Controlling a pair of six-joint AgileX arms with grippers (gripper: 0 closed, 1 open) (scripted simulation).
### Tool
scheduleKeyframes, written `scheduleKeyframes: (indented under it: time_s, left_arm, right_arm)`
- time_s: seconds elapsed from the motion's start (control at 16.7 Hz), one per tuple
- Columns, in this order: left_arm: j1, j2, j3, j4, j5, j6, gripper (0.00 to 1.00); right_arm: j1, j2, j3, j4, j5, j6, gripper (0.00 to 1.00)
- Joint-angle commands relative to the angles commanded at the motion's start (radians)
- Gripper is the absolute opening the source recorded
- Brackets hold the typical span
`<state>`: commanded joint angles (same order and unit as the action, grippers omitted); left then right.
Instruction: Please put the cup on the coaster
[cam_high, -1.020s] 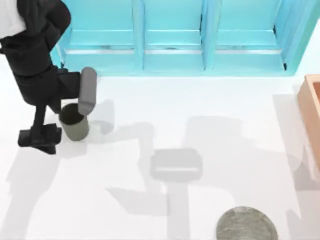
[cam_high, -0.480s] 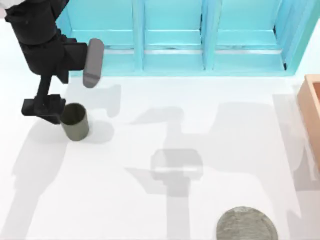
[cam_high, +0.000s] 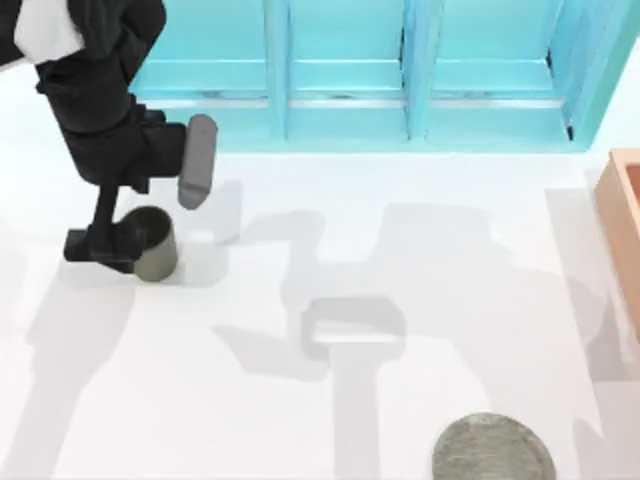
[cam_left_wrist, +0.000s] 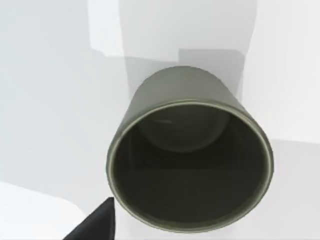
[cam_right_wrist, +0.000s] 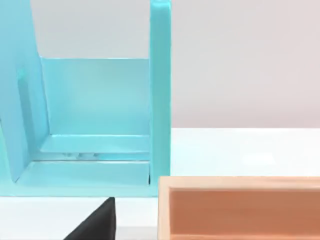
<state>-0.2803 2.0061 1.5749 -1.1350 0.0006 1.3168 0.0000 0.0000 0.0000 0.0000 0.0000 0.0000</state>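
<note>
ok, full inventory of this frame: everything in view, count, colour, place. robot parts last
cup: 1, olive-grey, upright on the table's left side, at the left hand.
coaster: 1, speckled grey, near edge, right of centre, far from the cup.
shelf unit: 1, turquoise, along the far edge.
box: 1, orange-tan, right edge.
table: 1, white.
left hand: 1, black with one light grey finger, open, over the cup.
right hand: 1, a black tip in the right wrist view, near the box.
</note>
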Motion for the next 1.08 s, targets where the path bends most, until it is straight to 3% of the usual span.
scheduleKeyframes:
  time_s: [0.24, 0.54, 1.08]
  left_arm:
    - [0.001, 0.039, -0.13, 0.172, 0.0, 0.001, 1.0]
    - [0.001, 0.047, -0.154, 0.199, 0.0, 0.002, 1.0]
    - [0.001, 0.047, -0.154, 0.199, 0.0, 0.002, 0.32]
  right_arm:
    - [0.0, 0.0, 0.0, 0.0, 0.0, 0.0, 1.0]
    - [0.0, 0.0, 0.0, 0.0, 0.0, 0.0, 1.0]
    - [0.0, 0.0, 0.0, 0.0, 0.0, 0.0, 1.0]
